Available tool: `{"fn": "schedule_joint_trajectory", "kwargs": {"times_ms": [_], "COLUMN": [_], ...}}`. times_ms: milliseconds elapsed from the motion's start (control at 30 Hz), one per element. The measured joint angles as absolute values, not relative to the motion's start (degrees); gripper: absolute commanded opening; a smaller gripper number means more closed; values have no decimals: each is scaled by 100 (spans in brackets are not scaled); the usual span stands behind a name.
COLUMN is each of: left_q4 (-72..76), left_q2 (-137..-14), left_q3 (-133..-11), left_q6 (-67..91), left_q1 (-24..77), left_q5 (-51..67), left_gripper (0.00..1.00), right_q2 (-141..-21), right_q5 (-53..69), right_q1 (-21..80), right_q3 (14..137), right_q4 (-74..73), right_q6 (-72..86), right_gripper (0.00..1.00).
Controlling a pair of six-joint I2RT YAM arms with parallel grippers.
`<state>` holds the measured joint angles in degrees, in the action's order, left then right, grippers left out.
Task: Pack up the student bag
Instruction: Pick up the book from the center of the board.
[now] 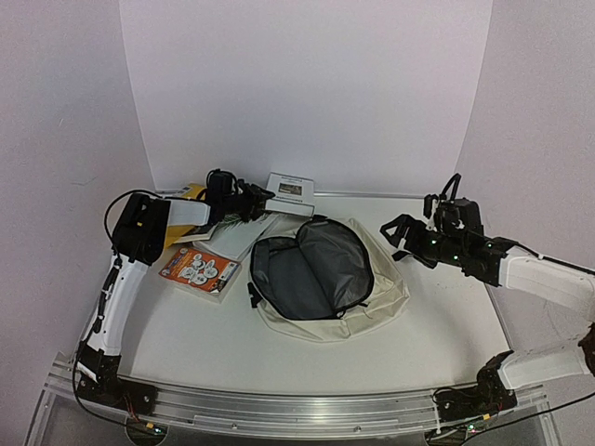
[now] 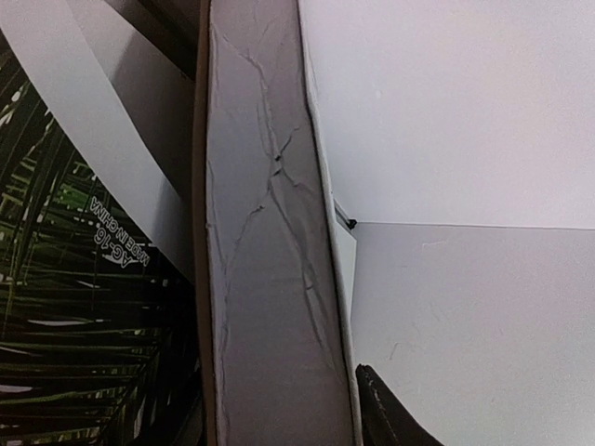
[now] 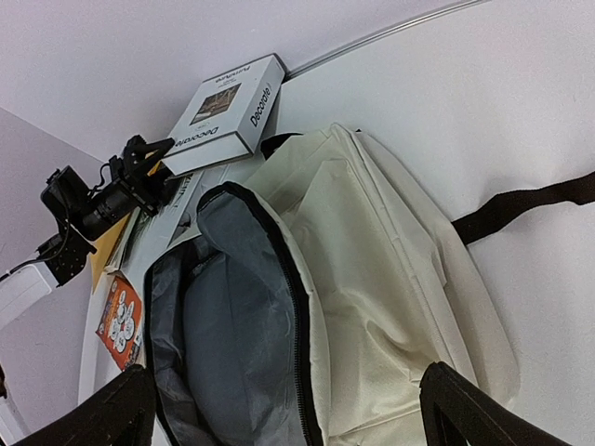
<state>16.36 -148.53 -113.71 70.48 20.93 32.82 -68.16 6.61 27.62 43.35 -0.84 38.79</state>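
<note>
Looks like a robot lab booth: plain white backdrop [image 1: 307, 93] around a white table [image 1: 279, 358], aluminium mounting rail [image 1: 297, 409] up front.

The soft cream fabric backpack [image 1: 383, 295] shows dark grey lining [image 3: 223, 325] and a black zipper edge [image 3: 297, 293]. The flat orange booklet [image 1: 197, 269] carries white cartoon figures. A glossy dark cover [image 2: 56, 307] bears green palm fronds.

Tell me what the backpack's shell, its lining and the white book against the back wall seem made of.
The backpack shell: cream cloth, matt, probably canvas; it creases and slumps softly. The lining: grey, smoother, synthetic-looking fabric with a faint sheen. The white book: card or paper cover, smooth, with crisp printed lettering and square edges.
</note>
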Motion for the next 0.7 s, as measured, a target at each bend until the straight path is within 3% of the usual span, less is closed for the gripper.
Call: {"fn": "schedule_joint_trajectory", "kwargs": {"times_ms": [267, 700], "left_q4": [2418, 2915], "left_q2": [-14593, -12770], "left_q3": [-10580, -8862], "left_q6": [7043, 6836], "left_q1": [2093, 2078], "left_q5": [3271, 3153], "left_gripper": [37, 33], "right_q2": [-6796, -6573], "right_q5": [624, 541], "right_q1": [2762, 2762], "right_q3": [4335, 4335], "right_q4": [-167, -281], "right_q6": [3879, 3876], "right_gripper": [98, 98]}}
